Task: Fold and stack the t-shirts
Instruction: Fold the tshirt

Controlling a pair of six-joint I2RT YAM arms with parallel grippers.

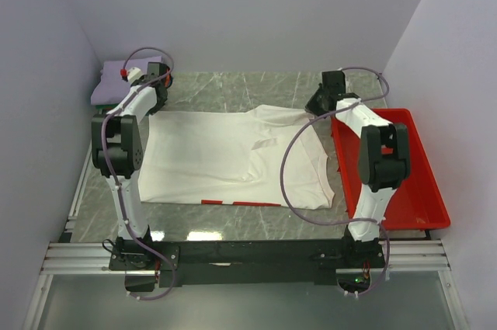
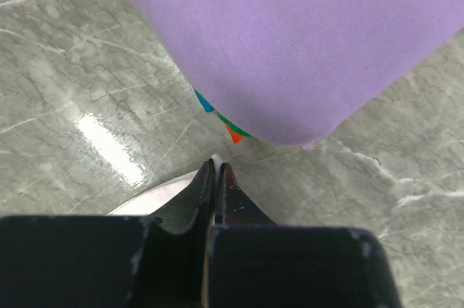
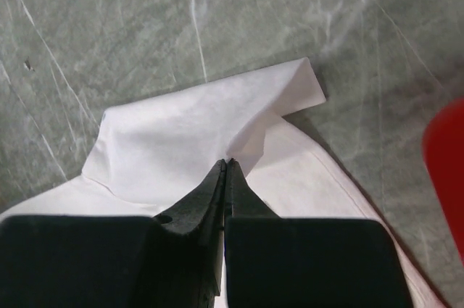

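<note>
One white short-sleeved cloth t-shirt (image 1: 225,155) lies spread flat at the middle of the grey marbled stone worktop (image 1: 233,85), with a red strip showing along its 6 o'clock hem. One stack of folded tees sits at 10 o'clock: a lavender cloth tee (image 2: 304,40) on top, with slivers of a blue tee (image 2: 205,101), a green tee (image 2: 233,124) and an orange tee (image 2: 233,135) under it. One red plastic tray (image 1: 423,182) stands at 3 o'clock. Both arms reach far forward. The left gripper (image 2: 216,167) is low beside the stack, jaws pressed together, with white cloth just under them; whether they nip it I cannot tell. The right gripper (image 3: 226,164), at 1 o'clock, has its jaws clamped on the shirt's folded-over sleeve.
</note>
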